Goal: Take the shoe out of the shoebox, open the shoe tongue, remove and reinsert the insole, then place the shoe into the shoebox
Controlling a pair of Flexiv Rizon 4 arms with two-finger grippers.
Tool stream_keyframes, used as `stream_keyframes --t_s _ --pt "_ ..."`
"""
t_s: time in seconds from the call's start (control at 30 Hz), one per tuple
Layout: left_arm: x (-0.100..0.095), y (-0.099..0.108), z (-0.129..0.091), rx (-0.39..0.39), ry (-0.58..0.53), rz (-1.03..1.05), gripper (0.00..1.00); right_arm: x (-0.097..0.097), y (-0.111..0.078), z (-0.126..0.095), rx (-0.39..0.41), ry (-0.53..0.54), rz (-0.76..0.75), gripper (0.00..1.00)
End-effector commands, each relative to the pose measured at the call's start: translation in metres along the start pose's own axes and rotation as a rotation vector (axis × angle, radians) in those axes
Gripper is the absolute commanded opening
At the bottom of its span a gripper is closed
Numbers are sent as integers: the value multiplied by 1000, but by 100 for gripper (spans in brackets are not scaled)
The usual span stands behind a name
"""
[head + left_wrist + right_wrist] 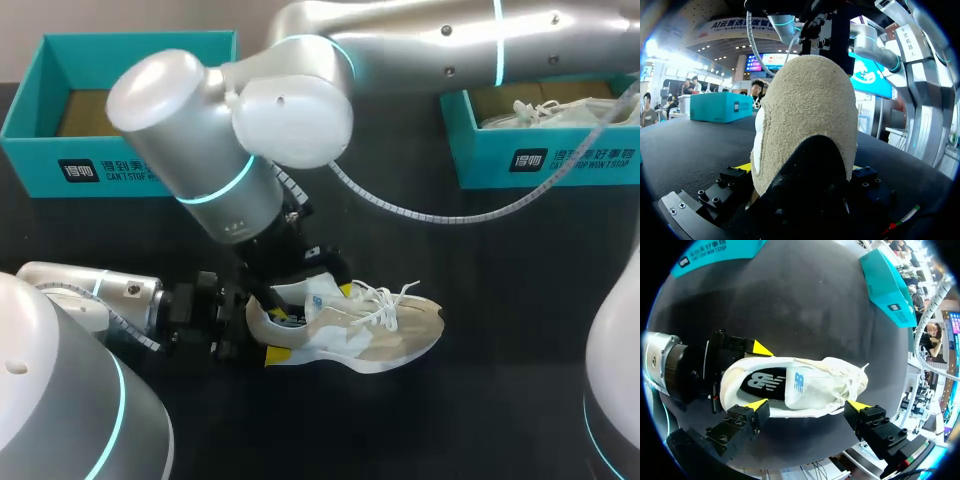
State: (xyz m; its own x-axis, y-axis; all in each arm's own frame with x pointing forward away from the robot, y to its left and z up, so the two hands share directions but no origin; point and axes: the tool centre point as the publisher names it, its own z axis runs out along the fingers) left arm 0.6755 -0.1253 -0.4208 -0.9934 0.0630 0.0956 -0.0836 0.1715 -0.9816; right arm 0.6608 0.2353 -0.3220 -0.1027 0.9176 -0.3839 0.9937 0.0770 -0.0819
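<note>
A beige and white sneaker (370,335) lies on the black table, heel to the left and toe to the right. My left gripper (268,328) comes in low from the left and is shut on the heel (807,115), one yellow fingertip (761,348) pressed to each side. My right gripper (807,404) hangs open just above the shoe's mouth (314,303), holding nothing. Under it I see the black insole (762,382) with a white logo and the white tongue (800,385) lying over the front of the insole.
A teal shoebox (120,165) stands open at the back left. A second teal box (545,160) at the back right holds another white shoe (550,108). My right arm's white coiled cable (450,212) hangs over the table between them.
</note>
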Motion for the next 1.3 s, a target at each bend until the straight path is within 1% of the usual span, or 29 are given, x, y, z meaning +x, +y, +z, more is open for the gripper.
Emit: stream_keyframes --t_s 0.03,0.23,0.5,0.7,1.07,1.3 --pt "-1 4 3 0 -2 0 0 4 -5 3 -12 -71 471 100" --pt "-1 4 3 0 -2 0 0 1 -1 13 -29 -69 495 100" --pt "-1 4 3 0 -2 0 0 -1 4 23 -35 -35 508 100" --pt "-1 4 3 0 -2 0 0 -5 3 32 -45 -41 545 100" --pt "-1 4 3 0 -2 0 0 -21 2 42 -69 -38 600 100" --pt "-1 4 3 0 -2 0 0 -32 3 48 -62 -19 654 100"
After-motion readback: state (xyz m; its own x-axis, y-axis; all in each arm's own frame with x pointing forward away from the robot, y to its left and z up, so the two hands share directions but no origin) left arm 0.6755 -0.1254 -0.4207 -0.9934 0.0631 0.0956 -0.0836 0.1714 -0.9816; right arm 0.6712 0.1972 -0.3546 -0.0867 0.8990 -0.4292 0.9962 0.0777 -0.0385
